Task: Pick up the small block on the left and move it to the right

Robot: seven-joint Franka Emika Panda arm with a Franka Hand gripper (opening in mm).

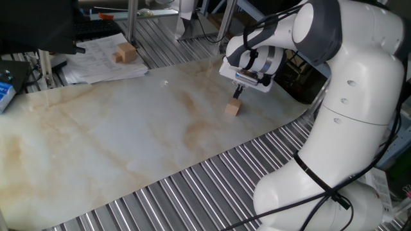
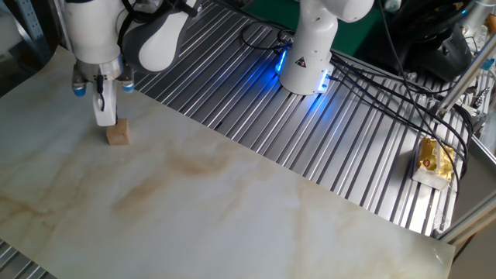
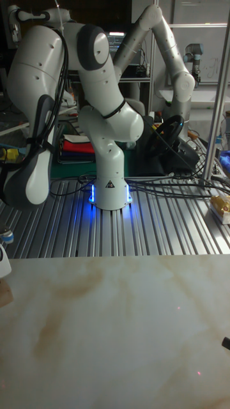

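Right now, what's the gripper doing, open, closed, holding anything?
Gripper: shut, empty, fingertips just above the small block on the marbled sheet.

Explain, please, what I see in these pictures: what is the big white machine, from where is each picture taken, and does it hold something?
The big white machine is a robot arm with a two-finger gripper at its end. Three cameras look at the same pale marbled tabletop from different sides; the tall picture faces the arm's base across the table. On the tabletop lies a small light-tan wooden cube, also seen in the other fixed view. The gripper hangs right above it with its fingers close together, and it holds nothing. Whether the fingertips touch the cube, I cannot tell. A chunkier tan wooden block rests on some printed papers beyond the tabletop's edge.
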